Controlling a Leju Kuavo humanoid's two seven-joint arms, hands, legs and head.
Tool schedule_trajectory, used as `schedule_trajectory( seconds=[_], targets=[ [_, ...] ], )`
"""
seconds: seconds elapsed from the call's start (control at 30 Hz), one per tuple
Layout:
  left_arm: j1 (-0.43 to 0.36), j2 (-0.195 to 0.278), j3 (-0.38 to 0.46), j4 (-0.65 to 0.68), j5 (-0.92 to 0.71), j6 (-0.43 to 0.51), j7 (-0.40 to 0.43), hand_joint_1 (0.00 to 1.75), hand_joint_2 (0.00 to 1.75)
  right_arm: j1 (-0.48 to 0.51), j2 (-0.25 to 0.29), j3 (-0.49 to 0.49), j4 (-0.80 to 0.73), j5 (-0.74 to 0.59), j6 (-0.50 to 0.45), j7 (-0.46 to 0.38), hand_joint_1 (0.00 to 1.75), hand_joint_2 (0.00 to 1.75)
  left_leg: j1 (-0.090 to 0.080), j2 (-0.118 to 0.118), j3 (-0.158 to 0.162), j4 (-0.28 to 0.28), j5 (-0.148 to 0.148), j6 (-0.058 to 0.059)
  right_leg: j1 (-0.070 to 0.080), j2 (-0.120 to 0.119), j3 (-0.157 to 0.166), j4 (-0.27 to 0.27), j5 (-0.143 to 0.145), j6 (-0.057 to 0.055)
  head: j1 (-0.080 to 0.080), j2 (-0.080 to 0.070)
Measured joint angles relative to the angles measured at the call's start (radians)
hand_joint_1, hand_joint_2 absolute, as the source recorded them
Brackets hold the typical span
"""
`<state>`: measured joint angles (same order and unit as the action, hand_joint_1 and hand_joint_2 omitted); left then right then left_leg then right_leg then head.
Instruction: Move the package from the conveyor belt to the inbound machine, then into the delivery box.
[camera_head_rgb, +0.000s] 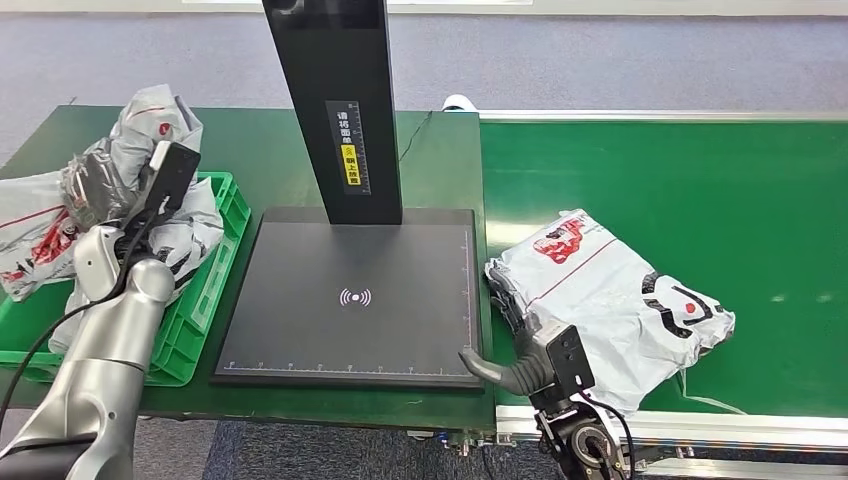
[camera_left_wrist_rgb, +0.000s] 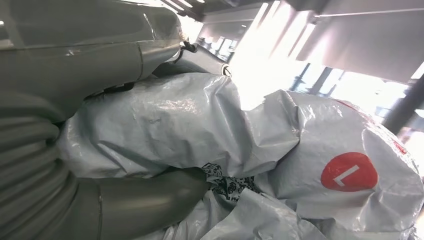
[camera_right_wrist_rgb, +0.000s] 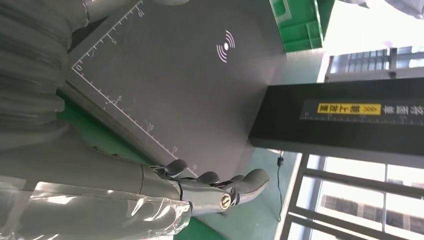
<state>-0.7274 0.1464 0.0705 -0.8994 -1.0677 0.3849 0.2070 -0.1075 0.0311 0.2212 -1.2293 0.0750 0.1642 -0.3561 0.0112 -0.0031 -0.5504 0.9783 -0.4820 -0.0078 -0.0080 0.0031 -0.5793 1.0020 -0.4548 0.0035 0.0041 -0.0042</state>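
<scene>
You have the green conveyor belt (camera_head_rgb: 700, 180) filling the right half of the head view, with the inbound machine (camera_head_rgb: 350, 300) at centre: a flat black scan plate with a dark post rising from its far edge. The green delivery box (camera_head_rgb: 215, 270) sits at the left of the frame, already heaped with grey mailers. One of those, the bagged package (camera_head_rgb: 95, 185) at upper left, is in your left hand (camera_head_rgb: 150, 195); in the left wrist view the thumb and fingers (camera_left_wrist_rgb: 150, 200) are wrapped around its crinkled plastic, so that hand is grasping it above the box. The next package (camera_head_rgb: 610, 300) lies on the belt at centre right, just beside the plate's right edge. Your right hand (camera_head_rgb: 515, 355) rests at that package's near left corner, between it and the plate; the right wrist view shows the fingers (camera_right_wrist_rgb: 215, 185) stretched out flat with clear film (camera_right_wrist_rgb: 100, 215) against the palm, though whether they have any real hold on the bag you cannot tell. It looks as if the left is finishing a drop into the box while the right begins a pickup. That next move calls for the right fingers to close on the slippery bag before sliding or lifting it left onto the plate's centre mark (camera_head_rgb: 355, 297).
</scene>
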Motion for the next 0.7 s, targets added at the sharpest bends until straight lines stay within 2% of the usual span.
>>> schedule_trajectory(
  seconds=[0.07,0.13,0.27,0.37,0.7],
  targets=[
    [-0.023,0.016,0.013,0.044,-0.018,-0.012,0.012,1.75,1.75,-0.002,0.000,0.004,0.002,0.005,0.001,0.003,0.00,1.75,0.000,0.000,0.000,0.000,0.000,0.000,0.000,0.000,0.000,0.000,0.000,0.000,0.000,0.000],
    [-0.042,0.026,0.018,0.084,-0.051,-0.077,0.033,1.75,1.75,-0.007,-0.001,0.007,0.006,0.012,0.002,0.008,0.00,1.75,0.000,0.000,0.000,0.000,0.000,0.000,0.000,0.000,0.000,0.000,0.000,0.000,0.000,0.000],
    [-0.069,0.037,0.018,0.163,-0.073,-0.350,0.047,1.75,1.75,-0.022,0.000,0.010,0.021,0.024,0.012,0.010,0.00,1.75,0.000,0.000,0.000,0.000,0.000,0.000,0.000,0.000,0.001,0.000,0.000,0.000,0.000,0.000],
    [-0.077,0.044,0.019,0.215,-0.007,-0.470,0.018,1.75,1.75,-0.037,0.000,0.012,0.040,0.032,0.022,0.009,0.00,1.75,-0.001,0.000,0.000,0.000,0.000,0.000,-0.001,0.000,0.001,0.000,0.000,0.000,0.000,0.000],
    [-0.107,0.057,0.020,0.292,0.032,-0.503,0.001,1.75,1.75,-0.067,0.001,0.016,0.077,0.035,0.023,0.009,0.00,1.75,0.000,-0.002,0.001,0.000,0.000,0.000,-0.001,0.000,0.002,0.000,0.000,0.000,0.000,0.000]
  ],
)
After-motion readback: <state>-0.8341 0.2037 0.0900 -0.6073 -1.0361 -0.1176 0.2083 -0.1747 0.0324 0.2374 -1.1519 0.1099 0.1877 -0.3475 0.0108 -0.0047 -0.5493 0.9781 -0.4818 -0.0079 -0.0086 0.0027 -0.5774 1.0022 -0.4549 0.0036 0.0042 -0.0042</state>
